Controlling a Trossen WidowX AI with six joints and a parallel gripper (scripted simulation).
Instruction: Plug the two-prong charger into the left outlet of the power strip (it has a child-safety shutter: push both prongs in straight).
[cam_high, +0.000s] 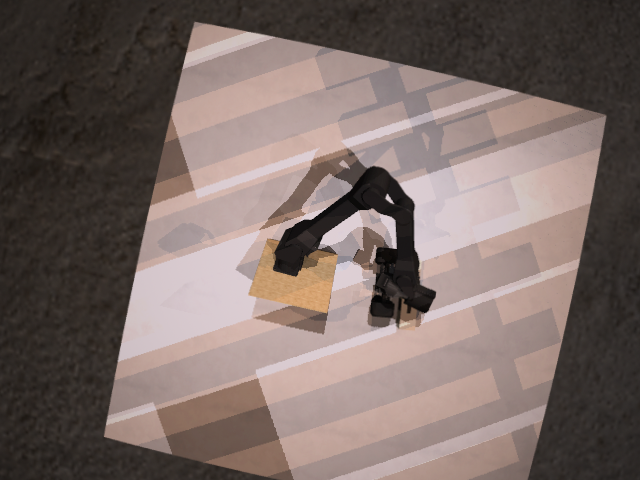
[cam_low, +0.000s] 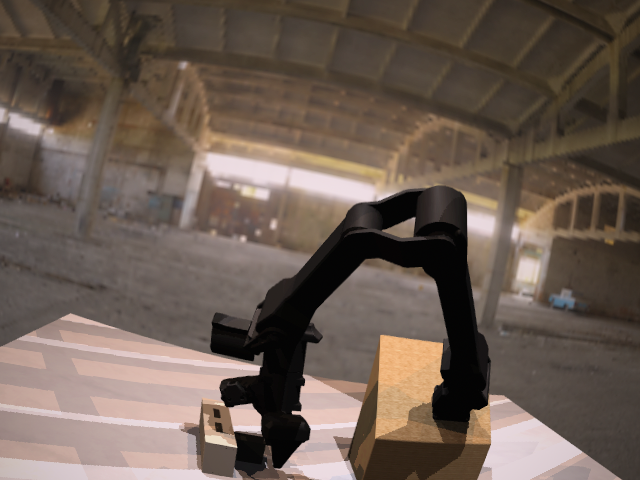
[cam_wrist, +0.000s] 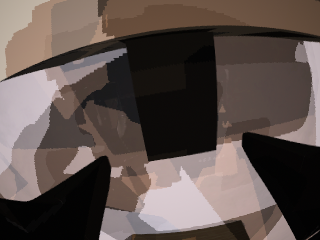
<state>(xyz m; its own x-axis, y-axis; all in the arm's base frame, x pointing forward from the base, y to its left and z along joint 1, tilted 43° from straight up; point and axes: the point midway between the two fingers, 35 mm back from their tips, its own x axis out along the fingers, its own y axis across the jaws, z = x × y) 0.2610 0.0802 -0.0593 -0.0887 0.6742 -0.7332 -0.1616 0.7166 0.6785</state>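
Observation:
The power strip (cam_high: 408, 319) (cam_low: 219, 455) (cam_wrist: 175, 12) is a beige block with two dark slots in its top, partly hidden under the arm from above. A dark block (cam_low: 249, 448) (cam_wrist: 175, 95), which looks like the charger, is low beside the strip. I cannot make out its prongs. In the wrist view it reaches from the strip's edge down to between the fingertips. My gripper (cam_high: 382, 282) (cam_low: 254, 429) (cam_wrist: 177, 152) points down beside the strip, open, with its fingers spread wide on either side of the dark block and not closed on it.
A wooden box (cam_high: 294, 289) (cam_low: 408, 372) carries the arm's base, to one side of the gripper. A brown edge (cam_wrist: 195, 232) shows at the bottom of the wrist view. Patterned light and shadows cross the table top (cam_high: 361, 413) and blur small outlines.

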